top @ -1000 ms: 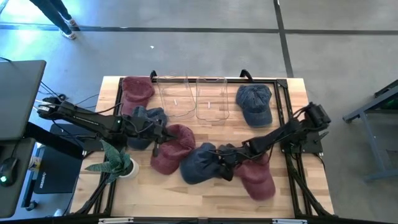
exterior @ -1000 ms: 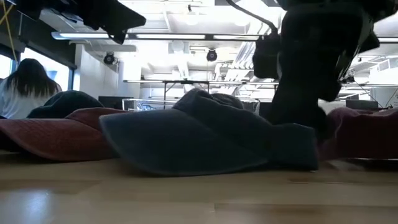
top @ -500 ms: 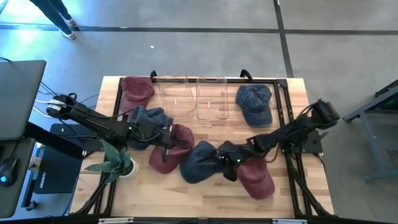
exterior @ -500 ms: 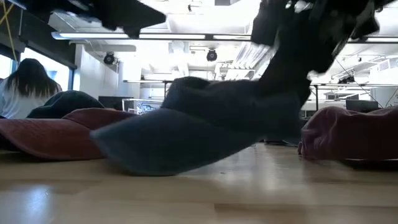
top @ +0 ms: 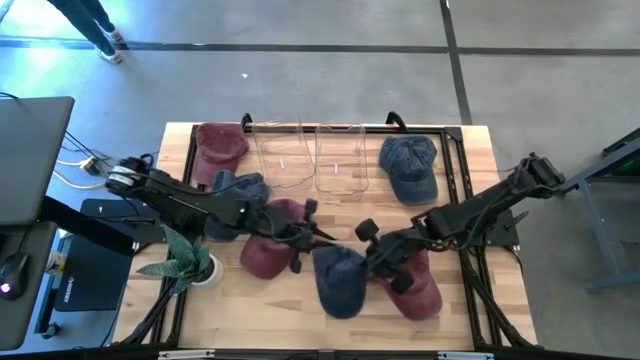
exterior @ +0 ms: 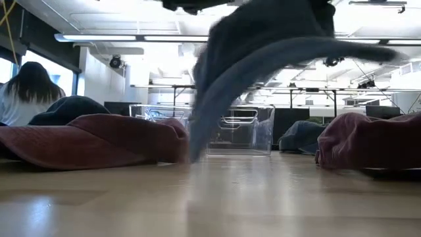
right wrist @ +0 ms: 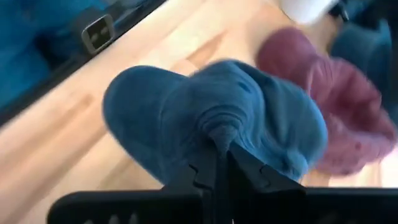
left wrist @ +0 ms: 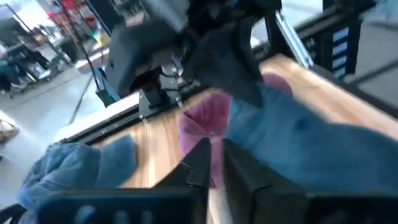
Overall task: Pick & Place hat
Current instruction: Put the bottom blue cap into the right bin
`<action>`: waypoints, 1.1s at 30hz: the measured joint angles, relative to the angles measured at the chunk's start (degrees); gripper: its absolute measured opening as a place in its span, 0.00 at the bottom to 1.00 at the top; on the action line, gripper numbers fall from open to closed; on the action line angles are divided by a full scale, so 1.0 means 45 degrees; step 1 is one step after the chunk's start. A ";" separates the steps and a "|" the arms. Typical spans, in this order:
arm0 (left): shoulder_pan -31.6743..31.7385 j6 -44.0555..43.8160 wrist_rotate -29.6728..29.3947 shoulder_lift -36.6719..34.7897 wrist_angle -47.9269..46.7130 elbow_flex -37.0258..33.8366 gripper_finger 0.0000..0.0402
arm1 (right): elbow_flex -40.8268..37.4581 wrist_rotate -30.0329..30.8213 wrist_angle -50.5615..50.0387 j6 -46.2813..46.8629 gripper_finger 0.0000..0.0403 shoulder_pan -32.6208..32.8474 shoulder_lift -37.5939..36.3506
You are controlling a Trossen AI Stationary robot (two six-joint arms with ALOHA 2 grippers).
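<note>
Blue hat held off the desk by the right end effector, clear bins lying beyond it

The blue hat (top: 340, 280) is seen pinched in the right end effector (top: 372, 262), whose fingers are closed tight on a fold of the crown, as the right wrist view shows (right wrist: 214, 124). In the low view the hat (exterior: 263, 59) hangs clear of the desk (top: 230, 310), with only its lowest edge near the wood. From above, its long axis is judged to run roughly front to back, brim toward the front edge of the desk.

The coming move is judged to turn on one relation: the two clear bins (top: 310, 155) stand at the far edge of the desk, well apart from the held hat and slightly to the left arm's side of it. A carry away from the front edge is therefore thought to be needed. The right arm is the nearer one, since the hat is already in its grip.

The left end effector (top: 303, 238) is placed just beside the hat, over a maroon hat (top: 270, 240), with its fingers drawn nearly together; nothing is seen gripped between them in the left wrist view (left wrist: 211, 165).

Other hats are left on the desk: a maroon one under the right arm (top: 420, 290), a blue one at the far right (top: 410, 165), a maroon one at the far left (top: 220, 145) and a blue one beneath the left arm (top: 240, 190). A potted plant (top: 190, 255) stands at the left edge.

No brand, label or readable writing can be made out on any hat or bin
</note>
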 joint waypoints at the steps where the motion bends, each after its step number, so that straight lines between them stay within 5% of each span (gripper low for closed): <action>1: 0.0085 0.0008 0.0175 0.0208 -0.0476 0.0362 0.16 | -0.0045 0.0003 0.0097 -0.0355 0.02 0.0077 0.0000; 11: 0.1753 -0.2308 0.5884 0.2349 -0.1924 0.1546 0.57 | -0.0971 0.2283 0.0792 -0.0767 0.05 0.1332 0.0010; 20: 0.1488 -0.5904 0.9155 0.4160 -0.0576 0.1529 0.63 | -0.1146 0.4267 0.0934 0.1279 0.03 0.2071 0.0010; 27: 0.0303 -0.8977 0.7315 0.4920 0.1645 0.1511 0.60 | -0.1146 0.4409 0.0760 0.2276 0.03 0.2084 0.0010; 33: 0.0525 -0.9193 0.5781 0.4893 0.1425 0.1529 0.43 | -0.1146 0.4460 0.0514 0.2068 0.02 0.1461 0.0015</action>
